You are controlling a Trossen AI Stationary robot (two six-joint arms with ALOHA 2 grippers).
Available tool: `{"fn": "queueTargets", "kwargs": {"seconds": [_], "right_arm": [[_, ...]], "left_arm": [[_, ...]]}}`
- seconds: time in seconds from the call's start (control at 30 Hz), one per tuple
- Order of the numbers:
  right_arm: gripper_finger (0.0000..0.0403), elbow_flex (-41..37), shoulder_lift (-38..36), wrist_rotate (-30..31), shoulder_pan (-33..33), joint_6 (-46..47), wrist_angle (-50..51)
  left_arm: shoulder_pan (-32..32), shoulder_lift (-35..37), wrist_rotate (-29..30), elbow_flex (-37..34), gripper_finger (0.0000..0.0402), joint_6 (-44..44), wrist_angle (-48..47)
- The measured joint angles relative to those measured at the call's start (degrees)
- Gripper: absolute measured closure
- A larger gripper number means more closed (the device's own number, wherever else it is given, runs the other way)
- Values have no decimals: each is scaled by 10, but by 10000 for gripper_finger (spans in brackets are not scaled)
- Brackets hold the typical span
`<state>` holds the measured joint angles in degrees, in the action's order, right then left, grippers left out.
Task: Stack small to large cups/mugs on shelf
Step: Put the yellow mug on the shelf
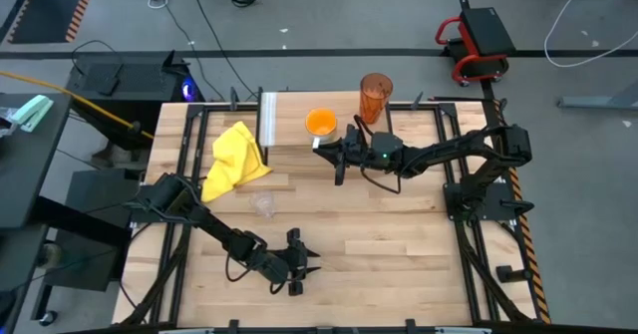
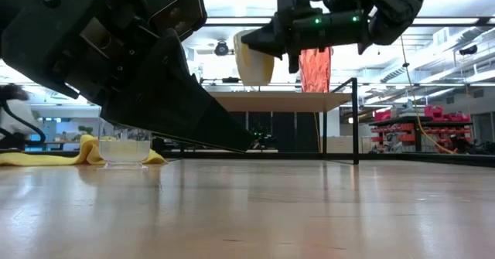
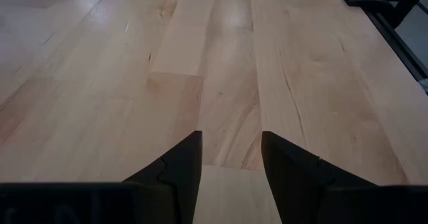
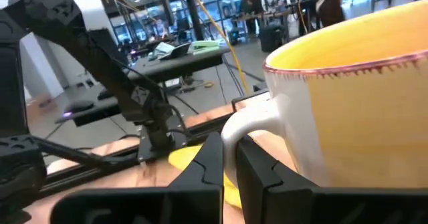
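Two arms are over the table, and only the right one has anything in hand. The right gripper (image 1: 321,144) is clamped on the handle of the mug (image 1: 320,122), its fingers (image 4: 212,158) pinched together around the white loop. In the low view the mug (image 2: 255,58) hangs in the air above the shelf (image 2: 282,102), clear of the board. From overhead its orange inside shows over the shelf (image 1: 299,110), between the pale strip (image 1: 267,119) at one short end and the tumbler (image 1: 375,97). The tumbler stands upright at the far edge of the table (image 1: 399,244); whether it rests on the shelf I cannot tell.

The glass (image 1: 264,205) sits on the tabletop, well apart from the shelf, near the lower corner of the yellow cloth (image 1: 234,159). In the low view the glass (image 2: 124,150) stands upright in front of the cloth (image 2: 46,157).

The left gripper (image 1: 299,265) is low at the near side of the table, its fingers (image 3: 179,164) spread apart with only bare wood between them, holding nothing. It is some way from the glass.
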<state>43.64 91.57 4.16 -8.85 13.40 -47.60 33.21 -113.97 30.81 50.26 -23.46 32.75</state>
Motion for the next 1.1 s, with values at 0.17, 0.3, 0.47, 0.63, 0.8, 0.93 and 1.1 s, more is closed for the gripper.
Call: {"fn": "queueTargets", "kwargs": {"seconds": [0.17,0.3,0.47,0.63,0.8,0.93,1.1], "right_arm": [[385,0,7,7,-8,-4,-6],[385,0,7,11,-20,-3,-13],[385,0,7,18,-40,7,-4],[385,0,7,20,-57,21,11],[382,0,7,18,-62,31,8],[373,0,7,18,-64,32,9],[370,0,7,18,-63,34,13]], "left_arm": [[0,0,0,0,239,0,0],[0,0,0,0,239,0,0],[0,0,0,0,241,-2,0],[0,0,0,0,240,-3,0],[0,0,0,0,241,-3,0],[0,0,0,0,240,-4,0],[0,0,0,0,241,-4,0]]}}
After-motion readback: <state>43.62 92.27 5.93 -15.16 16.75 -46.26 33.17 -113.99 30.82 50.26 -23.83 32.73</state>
